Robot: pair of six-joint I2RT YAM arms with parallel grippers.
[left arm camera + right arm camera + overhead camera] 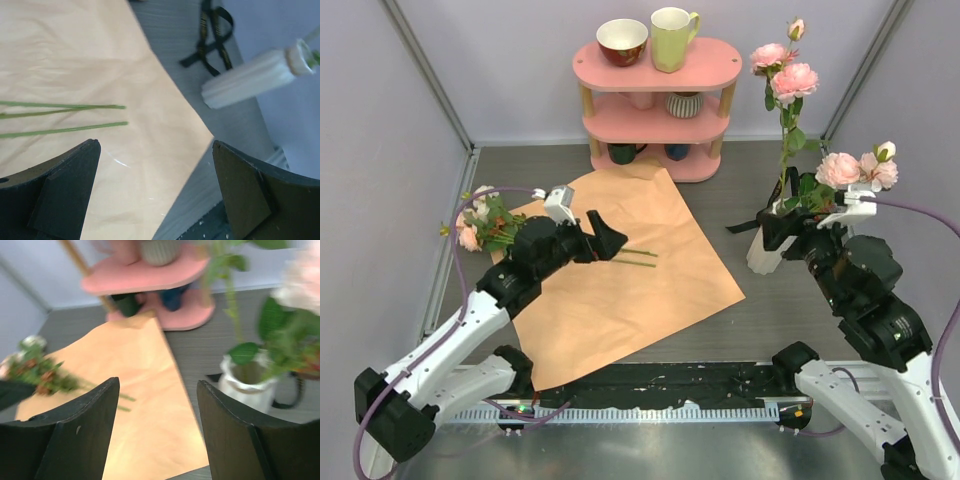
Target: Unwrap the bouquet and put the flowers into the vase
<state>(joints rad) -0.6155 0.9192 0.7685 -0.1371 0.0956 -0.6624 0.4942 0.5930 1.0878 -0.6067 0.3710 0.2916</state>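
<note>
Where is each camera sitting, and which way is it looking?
Top: above and behind, looking down on the paper and vase; left arm and right arm show.
Left wrist: on the left arm, facing across the paper to the vase; its open fingers show.
Right wrist: on the right arm, facing the pink shelf; its fingers show.
Shared: all three see paper and vase.

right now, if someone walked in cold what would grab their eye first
The big tan-orange sheet of wrapping paper spread flat across the middle of the table, with a few green stems lying on it. Next, the tall pink roses standing in the white vase at the right. At the back, a pink three-tier shelf holds cups.
</note>
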